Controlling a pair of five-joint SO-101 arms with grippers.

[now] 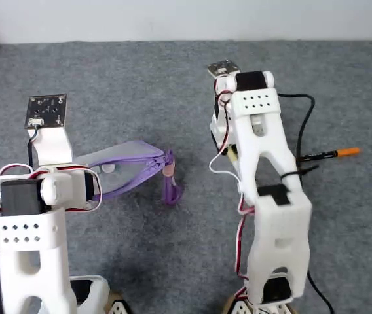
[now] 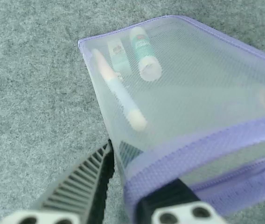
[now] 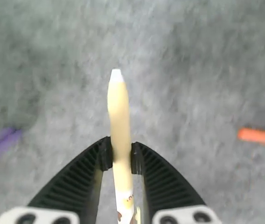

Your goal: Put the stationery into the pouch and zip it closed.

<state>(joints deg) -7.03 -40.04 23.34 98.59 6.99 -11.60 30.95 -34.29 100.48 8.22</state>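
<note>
Right wrist view: cream pen (image 3: 118,107) clamped between the right jaws.

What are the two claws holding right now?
Left claw: closed on the edge of the purple pouch.
Right claw: closed on a cream-coloured pen.

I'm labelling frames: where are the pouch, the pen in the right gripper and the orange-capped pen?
pouch (image 2: 207,88), left wrist view, mesh side wall
held pen (image 3: 118,109), right wrist view, cream barrel
orange-capped pen (image 1: 329,155), high view, mid-barrel
</note>
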